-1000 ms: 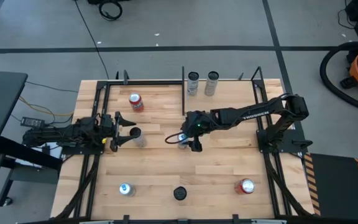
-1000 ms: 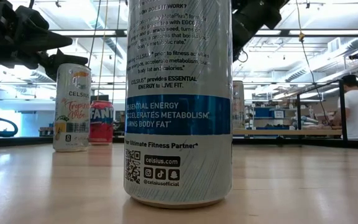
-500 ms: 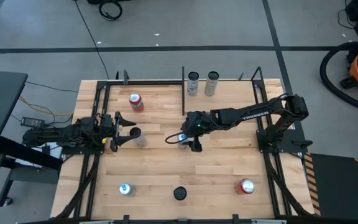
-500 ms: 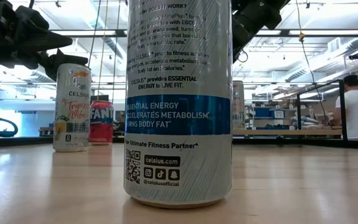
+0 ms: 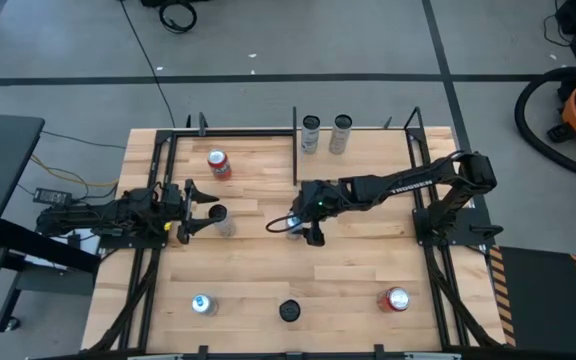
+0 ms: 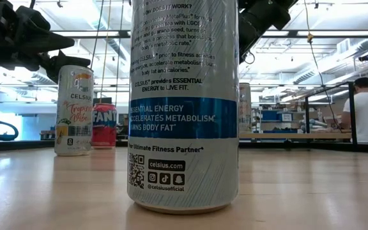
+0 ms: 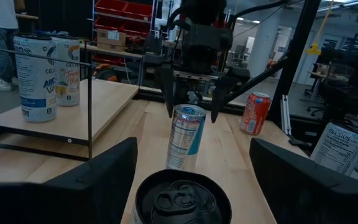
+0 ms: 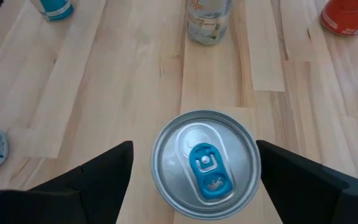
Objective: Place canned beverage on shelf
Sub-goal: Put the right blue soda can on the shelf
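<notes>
Eight drink cans in all. Two stand on the one shelf (image 5: 373, 152) at the far side: left shelf can (image 5: 310, 133) and right shelf can (image 5: 342, 133). Six stand on the bench (image 5: 268, 270): far red can (image 5: 218, 163), near red can (image 5: 395, 299), left black-topped can (image 5: 219, 215), near black-topped can (image 5: 288, 311), blue-tabbed can (image 5: 295, 226) and near-left silver can (image 5: 202, 304). Two robot arms, with a left end effector (image 5: 208, 205) and a right end effector (image 5: 303, 228). One person (image 6: 366, 112) stands beyond the bench.

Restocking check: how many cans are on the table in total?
8 cans: two on the shelf, a red one left of it, one just in front of the left gripper, one under the right gripper, three along the near edge. None seems hidden.
</notes>
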